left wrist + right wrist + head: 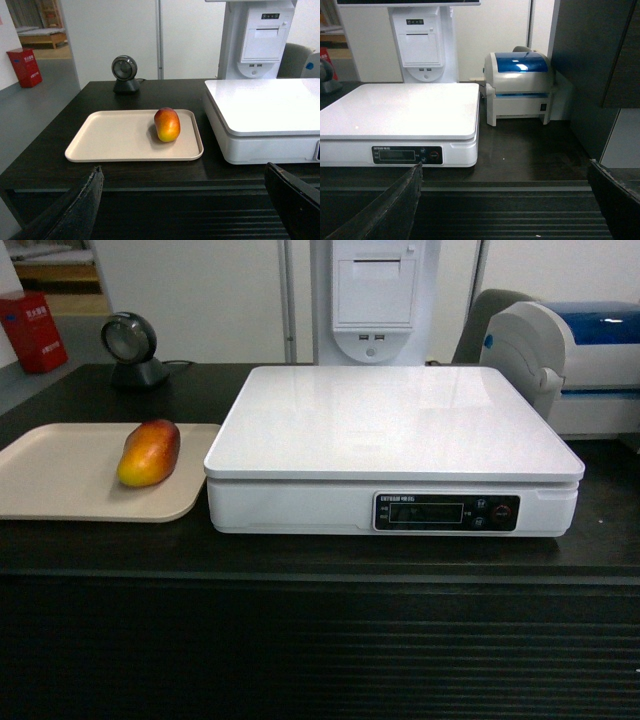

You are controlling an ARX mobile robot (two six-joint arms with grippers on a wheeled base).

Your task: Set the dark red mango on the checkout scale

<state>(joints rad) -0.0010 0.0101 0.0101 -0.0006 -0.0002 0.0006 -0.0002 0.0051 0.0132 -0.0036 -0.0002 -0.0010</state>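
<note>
The mango lies on a tray, well ahead of the left claw. Both claws gape wide, holding nothing; the right claw faces the scale.

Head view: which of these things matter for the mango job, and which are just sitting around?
For the job: mango, scale, counter.

Lying about: beige tray under the mango, round scanner, receipt printer, label printer, red box.

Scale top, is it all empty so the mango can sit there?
Yes. The scale top is bare edge to edge. The tray is bare left of the mango. It is crowded behind the scale, by the printers.
</note>
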